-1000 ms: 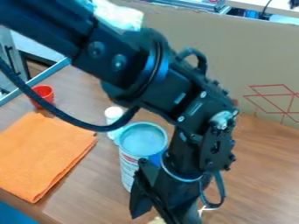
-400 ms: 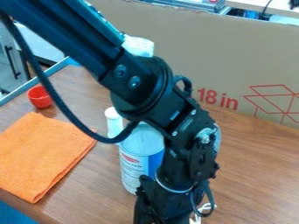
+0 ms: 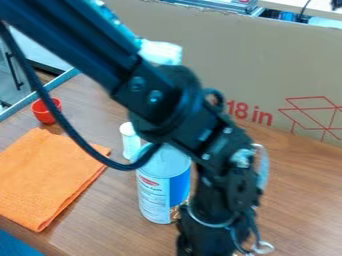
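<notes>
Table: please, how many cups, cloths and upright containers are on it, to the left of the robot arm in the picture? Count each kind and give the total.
Cups: 1, red cup
Cloths: 1, orange cloth
Containers: 2, small white container and large white-and-blue container
Total: 4

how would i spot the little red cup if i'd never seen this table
On the wooden table, find the orange cloth at the picture's left. Just beyond its far corner, near the table's edge, stands the small red cup. Its red colour sets it apart from the slim white bottle and the larger white-and-blue can.
</notes>
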Action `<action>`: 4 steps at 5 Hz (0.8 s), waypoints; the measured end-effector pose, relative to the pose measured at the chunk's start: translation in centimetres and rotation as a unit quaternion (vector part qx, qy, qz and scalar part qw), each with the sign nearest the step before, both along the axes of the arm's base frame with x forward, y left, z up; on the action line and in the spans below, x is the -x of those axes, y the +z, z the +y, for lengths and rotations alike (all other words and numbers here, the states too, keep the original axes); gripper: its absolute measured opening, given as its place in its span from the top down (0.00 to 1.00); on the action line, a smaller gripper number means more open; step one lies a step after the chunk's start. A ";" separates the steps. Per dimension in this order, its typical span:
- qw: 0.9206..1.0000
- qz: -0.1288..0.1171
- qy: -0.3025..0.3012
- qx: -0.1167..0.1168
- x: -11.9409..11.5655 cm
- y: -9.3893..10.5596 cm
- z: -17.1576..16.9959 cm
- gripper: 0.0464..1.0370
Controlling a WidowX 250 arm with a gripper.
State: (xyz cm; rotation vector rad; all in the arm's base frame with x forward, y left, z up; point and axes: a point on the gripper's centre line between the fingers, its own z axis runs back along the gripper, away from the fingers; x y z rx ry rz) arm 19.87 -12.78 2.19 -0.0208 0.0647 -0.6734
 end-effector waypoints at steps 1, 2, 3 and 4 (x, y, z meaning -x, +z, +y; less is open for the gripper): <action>0.999 -0.020 -0.018 -0.021 -4.0 1.2 -2.4 0.70; 0.999 -0.014 -0.038 -0.028 -8.0 1.9 -5.9 0.70; 0.999 -0.027 -0.034 -0.021 -11.1 2.5 -8.5 0.70; 0.999 -0.028 -0.026 0.002 -13.1 2.5 -10.3 0.70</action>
